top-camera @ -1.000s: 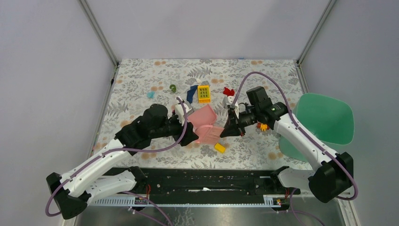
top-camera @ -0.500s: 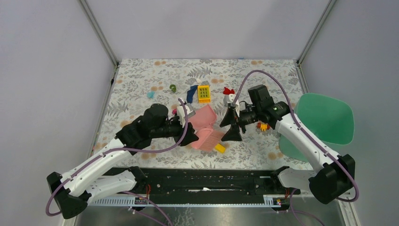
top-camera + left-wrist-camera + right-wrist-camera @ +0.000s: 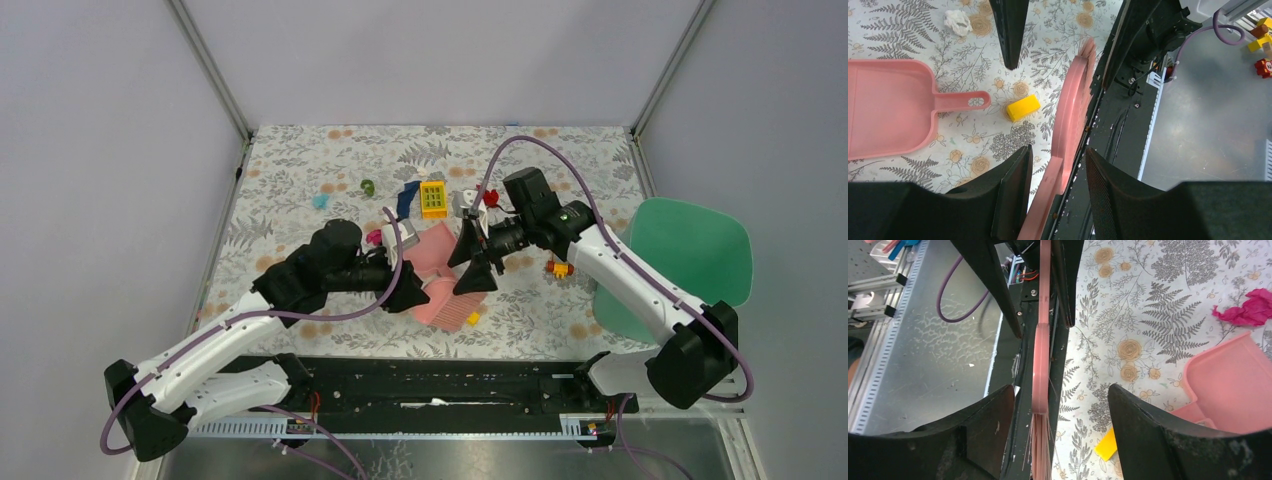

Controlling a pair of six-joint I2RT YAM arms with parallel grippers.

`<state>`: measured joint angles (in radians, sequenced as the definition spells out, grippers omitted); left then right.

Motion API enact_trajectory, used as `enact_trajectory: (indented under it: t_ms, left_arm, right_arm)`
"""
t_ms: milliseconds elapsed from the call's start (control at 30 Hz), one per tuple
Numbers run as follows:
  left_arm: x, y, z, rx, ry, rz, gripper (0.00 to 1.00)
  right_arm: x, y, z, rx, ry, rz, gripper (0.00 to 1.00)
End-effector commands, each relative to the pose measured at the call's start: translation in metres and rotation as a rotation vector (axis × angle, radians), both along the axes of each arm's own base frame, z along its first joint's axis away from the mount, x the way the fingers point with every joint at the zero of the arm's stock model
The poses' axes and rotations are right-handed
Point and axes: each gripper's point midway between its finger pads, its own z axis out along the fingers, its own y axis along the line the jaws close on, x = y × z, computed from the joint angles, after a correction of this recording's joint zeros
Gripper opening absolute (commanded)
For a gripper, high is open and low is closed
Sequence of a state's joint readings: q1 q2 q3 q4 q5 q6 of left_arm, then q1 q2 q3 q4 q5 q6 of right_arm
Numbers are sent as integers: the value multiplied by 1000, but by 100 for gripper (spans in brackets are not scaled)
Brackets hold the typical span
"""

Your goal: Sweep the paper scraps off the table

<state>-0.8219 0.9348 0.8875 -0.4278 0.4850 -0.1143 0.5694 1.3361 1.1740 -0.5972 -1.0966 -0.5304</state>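
Note:
My left gripper (image 3: 415, 292) (image 3: 1058, 152) is shut on the handle of the pink brush (image 3: 1070, 120) and holds it on edge over the table. My right gripper (image 3: 470, 262) (image 3: 1060, 415) hangs open beside it, its fingers wide on either side of the bristles (image 3: 1040, 450). The pink dustpan (image 3: 435, 250) (image 3: 888, 110) lies flat just beyond. Of the paper scraps, a white one (image 3: 958, 21) lies near the right fingertip, a magenta one (image 3: 373, 237) (image 3: 1248, 310) left of the dustpan, and a dark blue one (image 3: 406, 196) farther back.
A small yellow block (image 3: 472, 319) (image 3: 1023, 107) lies by the brush. A studded yellow brick (image 3: 432, 198), a red piece (image 3: 488, 197) and an orange block (image 3: 558, 268) sit nearby. A green tray (image 3: 690, 250) stands at the right. The black rail (image 3: 430, 380) borders the near edge.
The right gripper opened and moved back and left. The left gripper closed further on the handle and carried the brush slightly toward the near edge.

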Motion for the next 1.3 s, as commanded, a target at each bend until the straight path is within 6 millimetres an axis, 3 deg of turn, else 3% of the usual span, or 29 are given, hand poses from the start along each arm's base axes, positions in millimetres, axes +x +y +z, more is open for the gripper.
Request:
enact_trajectory:
  t_ms: [0, 100, 233, 300, 333, 433, 500, 567, 667, 833, 1067, 1267]
  left_arm:
    - [0, -10, 22, -90, -39, -28, 0]
    - [1, -11, 22, -96, -41, -24, 0]
    - [9, -11, 21, -87, -48, 17, 0]
    - [13, -9, 23, -87, -60, 40, 0]
    - [16, -8, 23, -86, -66, 57, 8]
    - [21, -3, 30, -81, -89, 98, 57]
    - [23, 4, 35, -73, -97, 133, 71]
    - [22, 10, 37, -63, -100, 157, 76]
    - [12, 15, 33, -35, -66, 136, 77]
    - [-14, 17, 24, -36, -10, 31, 70]
    - [-30, 17, 27, -63, -7, -55, 65]
    - [-33, 17, 12, -27, 17, -82, 63]
  right_arm:
    - [0, 9, 8, 17, 25, -8, 72]
    - [-2, 10, 3, 13, 48, -1, 57]
    - [-5, 9, -3, 9, 58, 9, 31]
    - [-9, 7, -6, 10, 67, 19, 7]
    - [-9, 7, -5, 11, 61, 20, 0]
    - [-10, 2, -9, -10, 31, 14, 0]
    - [-11, -3, -12, -26, 9, 16, 0]
    - [-14, -8, -14, -40, 12, 18, 0]
    - [-19, -14, -16, -67, 22, 39, 0]
    - [-29, -22, -21, -102, 51, 71, 0]
    - [-34, -24, -19, -89, 54, 80, 0]
    - [-37, -23, -10, -46, 85, 94, 0]
